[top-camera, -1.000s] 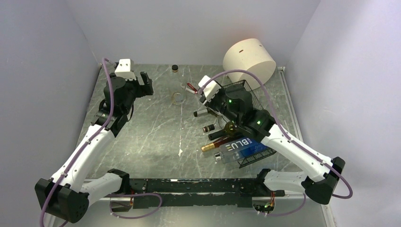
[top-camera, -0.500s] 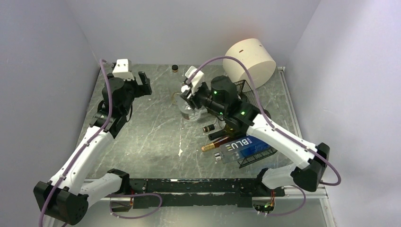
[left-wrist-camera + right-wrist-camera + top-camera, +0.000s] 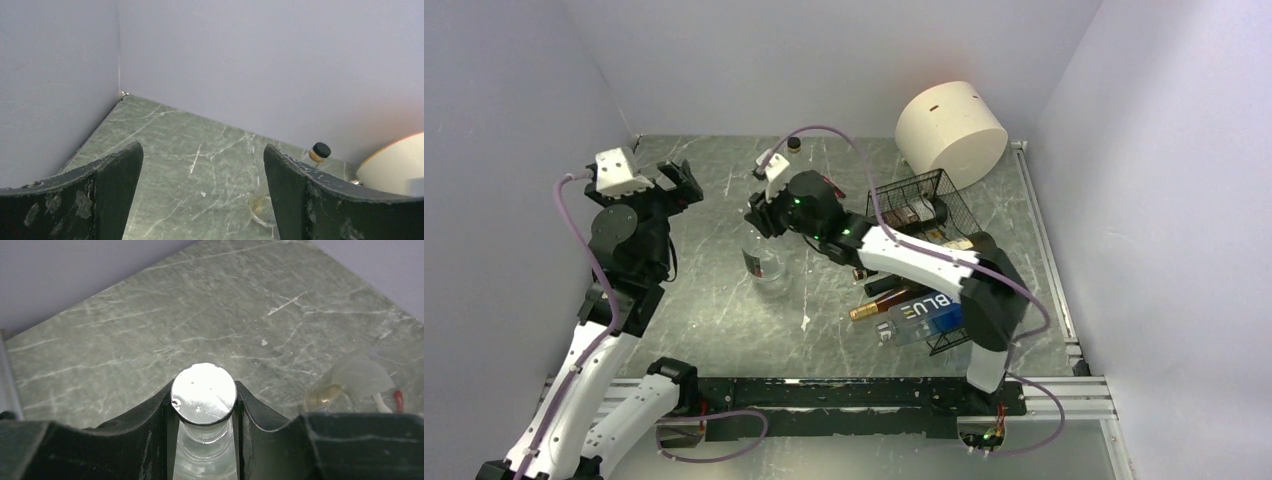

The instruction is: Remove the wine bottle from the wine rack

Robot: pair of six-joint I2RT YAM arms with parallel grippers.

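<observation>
Wine bottle (image 3: 767,268), cap (image 3: 204,394) visible only wrist-side, grasped by right claw (image 3: 203,390); left claw (image 3: 201,150) released.

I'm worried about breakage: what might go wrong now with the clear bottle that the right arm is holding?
1. The right gripper pinches the clear bottle only at its neck, just under the silver cap. Smooth glass held this way may slip or swing.
2. A clear glass item sits close by on the table. A careless set-down might knock it.
</observation>
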